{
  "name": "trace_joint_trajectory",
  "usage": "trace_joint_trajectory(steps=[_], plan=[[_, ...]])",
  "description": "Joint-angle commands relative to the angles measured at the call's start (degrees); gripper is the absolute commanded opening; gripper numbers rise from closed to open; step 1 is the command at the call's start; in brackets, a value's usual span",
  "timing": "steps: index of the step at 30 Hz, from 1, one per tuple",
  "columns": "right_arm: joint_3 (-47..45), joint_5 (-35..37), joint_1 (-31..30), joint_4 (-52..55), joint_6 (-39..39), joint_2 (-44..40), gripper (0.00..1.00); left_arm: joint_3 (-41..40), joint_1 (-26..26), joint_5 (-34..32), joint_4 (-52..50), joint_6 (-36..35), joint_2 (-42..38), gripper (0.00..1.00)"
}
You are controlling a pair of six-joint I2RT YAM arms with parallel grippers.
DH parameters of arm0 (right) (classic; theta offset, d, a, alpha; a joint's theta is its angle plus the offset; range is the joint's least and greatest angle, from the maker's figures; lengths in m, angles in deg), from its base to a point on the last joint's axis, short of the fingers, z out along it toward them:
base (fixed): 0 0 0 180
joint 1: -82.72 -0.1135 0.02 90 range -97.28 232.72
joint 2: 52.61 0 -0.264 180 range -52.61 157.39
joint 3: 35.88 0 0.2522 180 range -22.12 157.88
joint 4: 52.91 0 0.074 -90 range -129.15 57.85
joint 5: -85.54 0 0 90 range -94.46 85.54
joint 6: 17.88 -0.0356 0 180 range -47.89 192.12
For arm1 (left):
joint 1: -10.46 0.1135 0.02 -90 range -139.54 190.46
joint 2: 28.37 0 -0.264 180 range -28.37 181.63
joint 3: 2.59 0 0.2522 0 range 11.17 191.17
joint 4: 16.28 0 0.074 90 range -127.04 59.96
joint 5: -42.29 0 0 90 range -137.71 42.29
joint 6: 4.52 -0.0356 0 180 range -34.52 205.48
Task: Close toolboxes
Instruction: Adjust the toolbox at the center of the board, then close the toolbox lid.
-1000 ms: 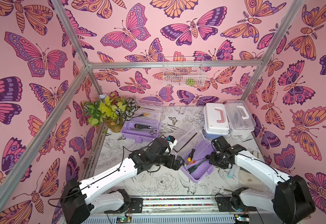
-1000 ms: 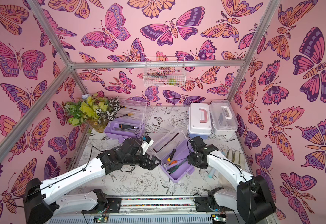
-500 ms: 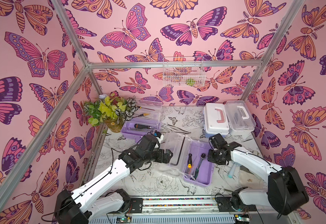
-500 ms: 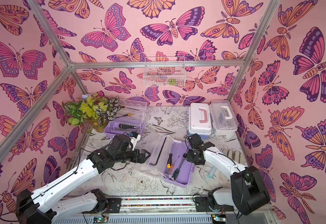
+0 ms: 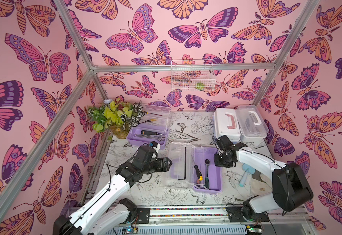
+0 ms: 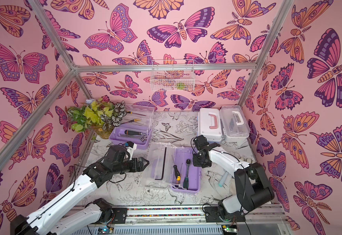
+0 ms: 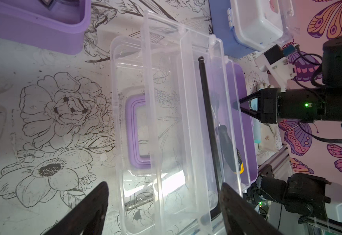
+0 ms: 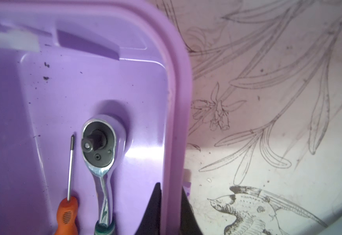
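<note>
Swung straight since 1 s ago, lilac toolbox (image 5: 215,177) lies centre of worktop (image 5: 188,126), clear lid (image 5: 177,160) flat open — R end effector (image 8: 171,190) clamped on its rim, L end effector (image 7: 164,186) wide, empty, beside lid.

Glossy lilac plastic toolbox (image 8: 178,91) w/ clear plastic lid (image 7: 166,132); shiny metal ratchet (image 8: 99,146).

Near lilac toolbox (image 5: 213,173) now lies square, lid (image 5: 178,162) flat on bench (image 5: 186,126); left hand (image 5: 169,162) withdrawn; right hand (image 8: 171,203) pinching its rim.
</note>
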Motion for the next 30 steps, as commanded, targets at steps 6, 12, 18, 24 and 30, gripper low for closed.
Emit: trace_joint_trajectory(steps=[6,12,18,24,30], plan=[[0.2,-6.7,1.9,0.3,6.6,2.1,0.08,-6.4,5.3,4.5,1.0,6.2,-3.9,0.85],[-0.5,-18.3,5.3,-0.8,7.4,-2.3,0.40,-8.0,6.8,3.5,1.7,7.9,-6.8,0.87],[-1.9,-20.6,7.7,-1.5,4.4,-8.7,0.55,-11.1,7.0,3.0,4.6,9.4,-5.2,0.82],[-5.1,-23.5,9.7,-3.0,2.9,-17.8,0.56,-15.1,7.2,3.8,10.7,11.6,-5.0,0.67],[-6.7,-23.3,12.2,-2.8,1.7,-23.6,0.55,-17.3,7.3,4.4,13.4,11.9,-3.2,0.64]])
